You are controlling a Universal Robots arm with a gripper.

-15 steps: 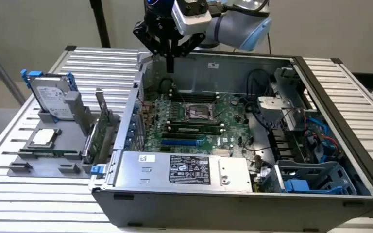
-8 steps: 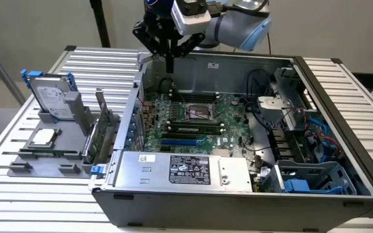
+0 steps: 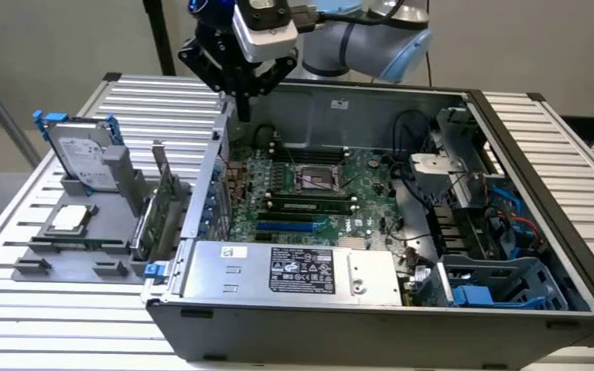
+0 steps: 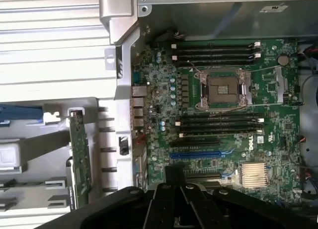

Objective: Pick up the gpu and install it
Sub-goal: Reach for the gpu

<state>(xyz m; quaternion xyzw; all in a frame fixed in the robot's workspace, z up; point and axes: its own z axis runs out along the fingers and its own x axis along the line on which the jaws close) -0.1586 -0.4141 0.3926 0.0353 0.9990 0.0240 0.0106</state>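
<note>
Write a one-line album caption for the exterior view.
Robot gripper hovers over the open computer case, the gpu standing upright in a grey holder outside it.

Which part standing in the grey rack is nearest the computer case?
The gpu, the green card on edge; the blue-railed hard drive stands farther out.

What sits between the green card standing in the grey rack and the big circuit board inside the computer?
The case's metal wall, seen in both views, separates the gpu from the motherboard.
</note>
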